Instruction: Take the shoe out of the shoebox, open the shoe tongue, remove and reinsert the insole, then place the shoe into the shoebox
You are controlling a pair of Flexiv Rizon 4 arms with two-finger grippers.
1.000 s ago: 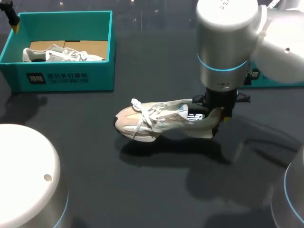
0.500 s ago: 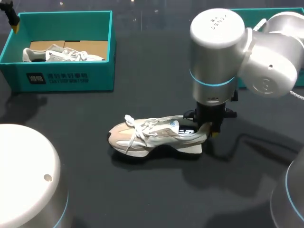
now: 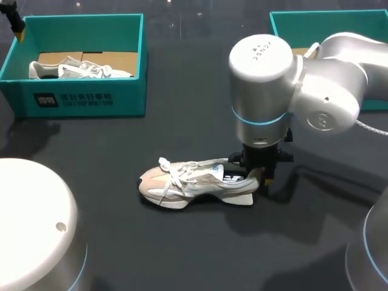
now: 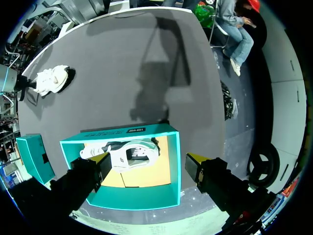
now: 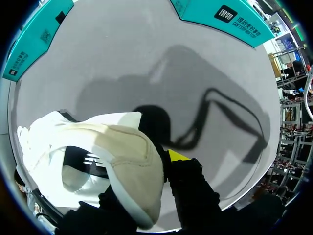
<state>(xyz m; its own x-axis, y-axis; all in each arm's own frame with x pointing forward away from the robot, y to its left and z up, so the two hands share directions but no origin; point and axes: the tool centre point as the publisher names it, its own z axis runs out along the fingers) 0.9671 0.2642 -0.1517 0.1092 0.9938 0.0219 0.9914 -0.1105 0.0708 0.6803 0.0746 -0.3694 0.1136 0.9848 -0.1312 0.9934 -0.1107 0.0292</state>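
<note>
The right end effector points straight down, clamped on the shoe; the left end effector hangs, fingers apart.

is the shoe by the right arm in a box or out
Out: the shoe rests sole-down on the dark table, apart from the left shoebox and right shoebox, heel in the right tool.

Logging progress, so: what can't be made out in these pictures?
Insole's toe end: inside the shoe, hidden by its upper in right wrist view and head view.
Right shoebox contents: head view, right arm covers them.
Right gripper: one fingertip hidden by the heel, right wrist view.
</note>
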